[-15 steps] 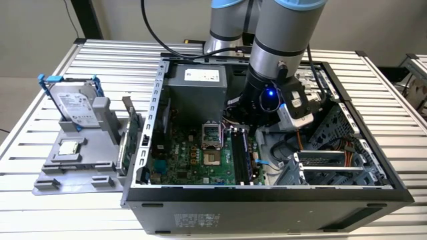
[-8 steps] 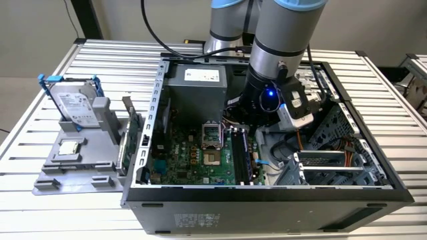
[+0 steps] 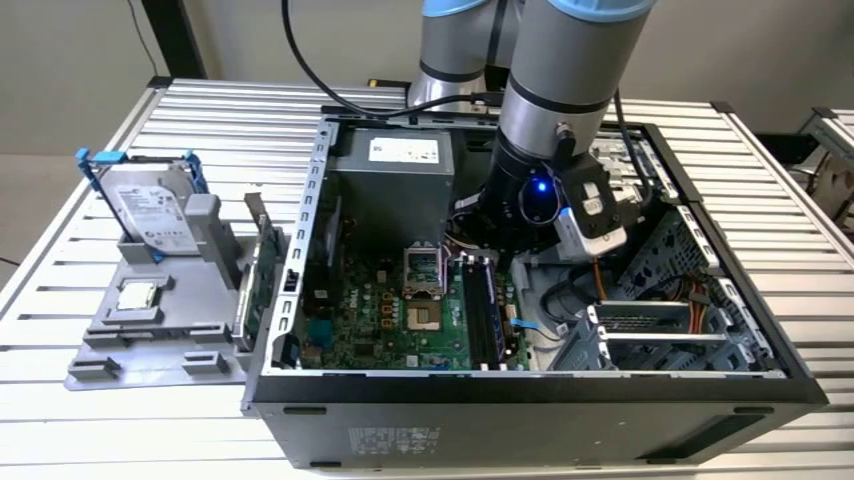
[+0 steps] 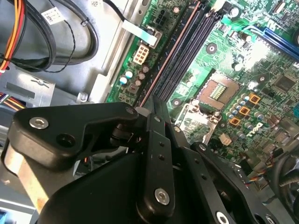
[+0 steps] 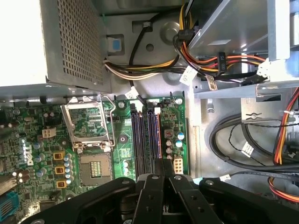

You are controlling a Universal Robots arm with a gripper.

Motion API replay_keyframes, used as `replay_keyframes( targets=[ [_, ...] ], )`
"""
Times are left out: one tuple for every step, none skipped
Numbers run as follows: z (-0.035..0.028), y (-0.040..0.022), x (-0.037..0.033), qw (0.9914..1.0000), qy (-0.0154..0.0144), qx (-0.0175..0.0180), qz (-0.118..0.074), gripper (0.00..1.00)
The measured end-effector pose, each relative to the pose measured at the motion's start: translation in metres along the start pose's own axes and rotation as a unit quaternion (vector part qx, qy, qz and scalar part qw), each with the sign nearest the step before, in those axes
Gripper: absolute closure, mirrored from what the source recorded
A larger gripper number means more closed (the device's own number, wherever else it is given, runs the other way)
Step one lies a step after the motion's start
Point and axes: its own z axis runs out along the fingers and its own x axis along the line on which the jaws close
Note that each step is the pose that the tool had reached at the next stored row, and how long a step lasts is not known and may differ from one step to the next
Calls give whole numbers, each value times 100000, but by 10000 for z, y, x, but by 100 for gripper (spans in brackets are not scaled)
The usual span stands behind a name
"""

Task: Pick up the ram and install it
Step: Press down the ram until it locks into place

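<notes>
ram (image 5: 160,140) sits edge-on in the outermost black slot of the motherboard (image 5: 122,140), pinched at its near end by my gripper (image 5: 163,164), fingers pressed together on it. i judge it light, stiff and fragile, best held by its long edges. my arm (image 3: 561,90) reaches steeply down into the case (image 3: 534,400).

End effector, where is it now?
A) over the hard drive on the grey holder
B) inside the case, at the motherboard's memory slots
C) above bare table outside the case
B: in the first wrist view the end effector sits at the black memory slots, closed on the ram standing edge-on in line with them.
</notes>
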Motion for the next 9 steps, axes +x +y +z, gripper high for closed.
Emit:
replay_keyframes(
  targets=[
    [0,0,0,100000,1,-15,0,100],
    [0,0,0,100000,3,-31,0,100],
    [0,0,0,100000,5,-45,3,100],
    [0,0,0,100000,5,-64,2,100],
    [0,0,0,100000,8,-79,1,100],
    [0,0,0,100000,8,-99,2,100],
    [0,0,0,100000,9,-118,2,100],
    [0,0,0,100000,12,-130,1,100],
    [1,0,0,100000,12,-157,5,100]
  ],
)
